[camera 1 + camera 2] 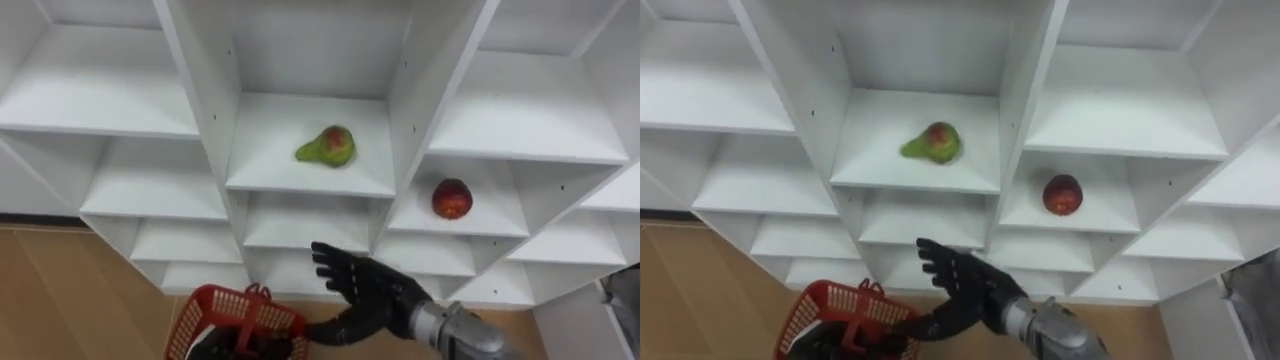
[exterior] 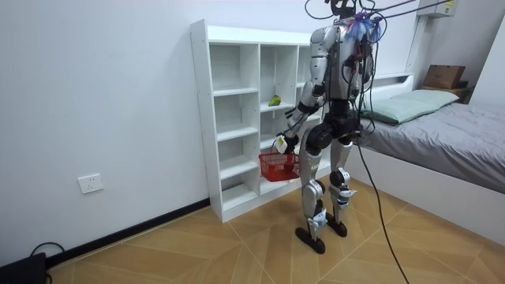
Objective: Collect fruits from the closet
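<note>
A red basket (image 1: pixel 215 312) of open plastic lattice is hanging low on the robot's left, its thin looped handles standing up from the rim. In the room view the left hand (image 2: pixel 284 144) is carrying it at hip height. Over the basket that hand is showing as no more than a dark shape, but it is closed on the basket.

Just right of the basket, the right hand (image 1: pixel 365 290) is reaching up from the lower right. It is black and jointed on a bare metal wrist, its fingers spread and straight and the palm turned toward the shelves, holding nothing and touching nothing.

Beyond it the closet (image 1: pixel 215 120) is standing as a grid of square, smooth white boards with small peg holes along the uprights. A pear (image 1: pixel 327 146), green with a red blush and a narrow neck pointing left, is lying on its side in the middle column. A round, glossy red fruit (image 1: pixel 452 198) is sitting one shelf lower in the column to the right. Both are well apart from the hand.

The robot is standing upright close to the closet on a herringbone wood floor (image 2: pixel 197 252), with a grey-covered bed (image 2: pixel 450 134) lying behind it.
</note>
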